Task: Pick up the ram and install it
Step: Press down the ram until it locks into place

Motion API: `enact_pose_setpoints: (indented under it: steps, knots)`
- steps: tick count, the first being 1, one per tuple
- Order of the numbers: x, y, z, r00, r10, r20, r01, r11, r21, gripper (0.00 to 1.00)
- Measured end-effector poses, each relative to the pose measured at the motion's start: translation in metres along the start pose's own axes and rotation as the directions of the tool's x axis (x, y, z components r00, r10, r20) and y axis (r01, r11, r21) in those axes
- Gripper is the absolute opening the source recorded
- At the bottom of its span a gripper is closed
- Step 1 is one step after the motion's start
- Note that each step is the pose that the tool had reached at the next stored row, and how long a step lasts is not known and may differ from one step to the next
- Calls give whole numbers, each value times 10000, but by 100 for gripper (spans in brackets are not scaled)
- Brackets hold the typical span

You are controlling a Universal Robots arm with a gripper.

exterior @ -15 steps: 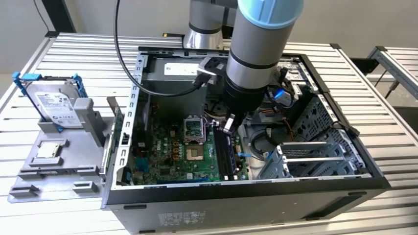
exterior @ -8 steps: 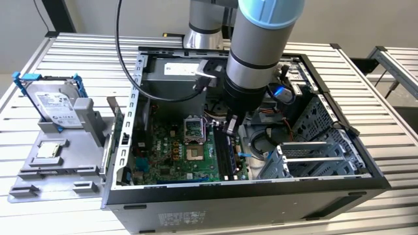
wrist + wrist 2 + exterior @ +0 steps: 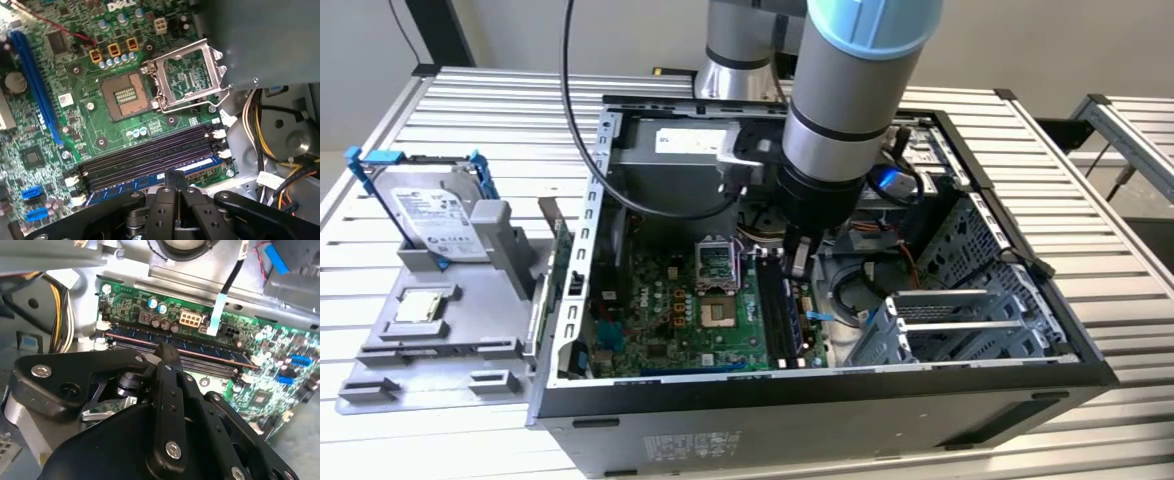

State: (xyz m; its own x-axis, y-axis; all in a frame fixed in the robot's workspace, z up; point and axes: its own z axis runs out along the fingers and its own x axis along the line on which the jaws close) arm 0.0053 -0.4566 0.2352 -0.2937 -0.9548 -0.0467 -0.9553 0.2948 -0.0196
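The arm is reaching down into the open PC case (image 3: pixel 1014 300) and the gripper (image 3: pixel 175 176) sits right over the memory slots (image 3: pixel 150 155) at the edge of the motherboard (image 3: pixel 75 115). In both wrist views the two black fingers are pressed together with no gap between the tips, and nothing is pinched between them that I can make out.

The ram (image 3: pixel 200 347) is already lying along the outermost slot, the bluish stick with a thin copper-coloured line along it. In the first wrist view a lighter blue strip of it (image 3: pixel 200 165) shows just at 1 o'clock from the fingertips. So the closed tips are resting on or just above the stick's top edge; can't tell if there's actual contact.

My read is that this is the seating push. To do it well, I'd say press straight down along the slot plane, not at an angle, keep the tips centred on the thin edge so they don't slide off onto the neighbouring empty slots, and watch the white latches (image 3: pixel 220 134) at the slot ends. The open CPU socket (image 3: pixel 124 96) sits at about 11 o'clock from the gripper, well apart from it.
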Motion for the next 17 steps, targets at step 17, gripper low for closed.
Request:
enact_pose_setpoints:
  steps: [17]
  knots:
    - [1, 0, 1, 9681, -2503, 76, 2503, 9681, 110, 0]
